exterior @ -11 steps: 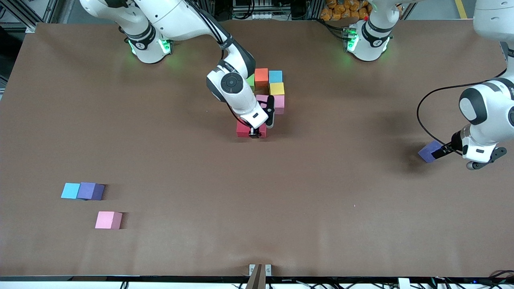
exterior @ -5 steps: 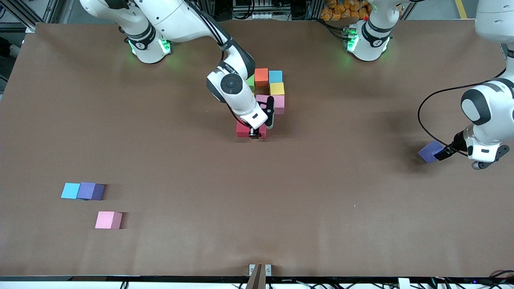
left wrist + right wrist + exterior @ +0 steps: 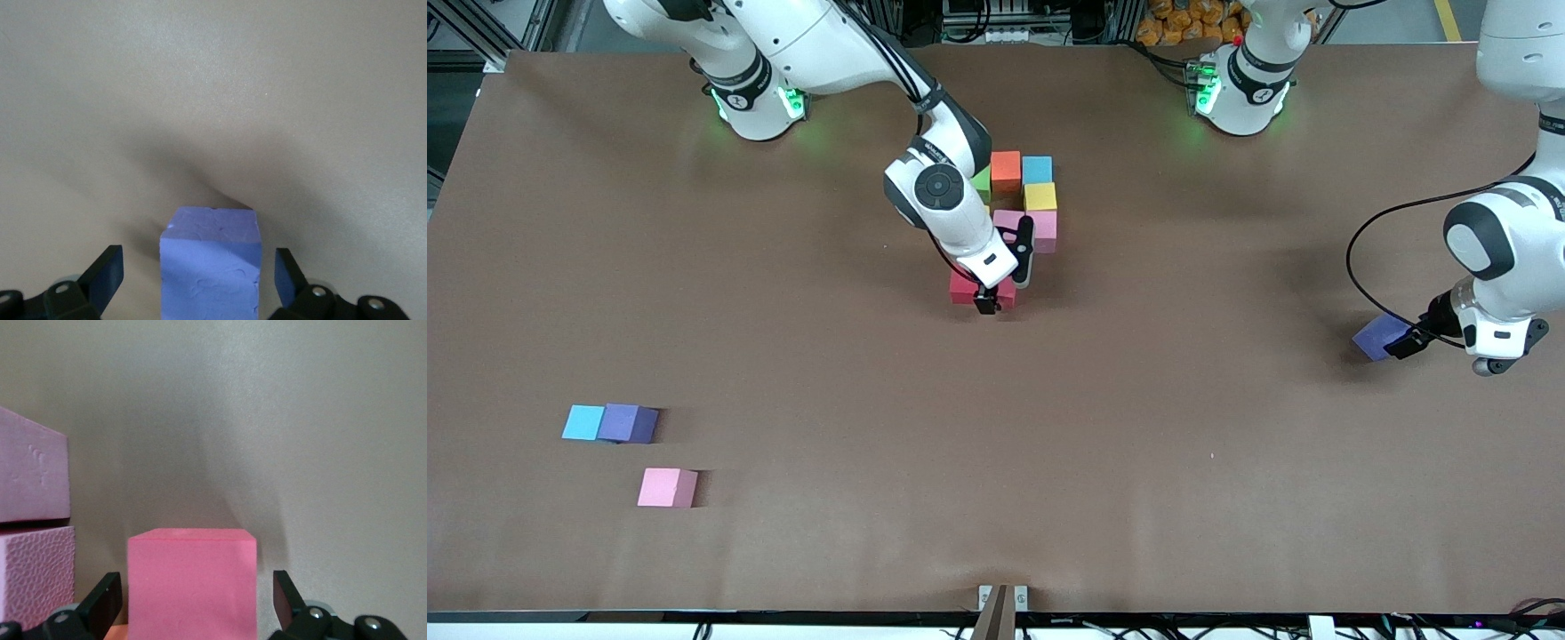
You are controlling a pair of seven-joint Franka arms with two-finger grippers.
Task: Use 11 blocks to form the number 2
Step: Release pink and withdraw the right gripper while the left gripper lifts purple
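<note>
Three spare blocks [image 3: 630, 423], sky-blue, purple and pink, lie at eight o'clock on the tabletop [image 3: 996, 462]. Near twelve o'clock sits the unfinished number 2 [image 3: 1024, 197]. The right claw [image 3: 987, 305] is low at its six-o'clock end, fingers wide apart astride a red block [image 3: 192, 583], touching neither side. It should rise straight up, so the soft cube is not nudged. At three o'clock the left claw [image 3: 1400, 345], also wide open, straddles the lone purple block [image 3: 211, 267]. It should close squarely on the flat, matte foam faces.
</note>
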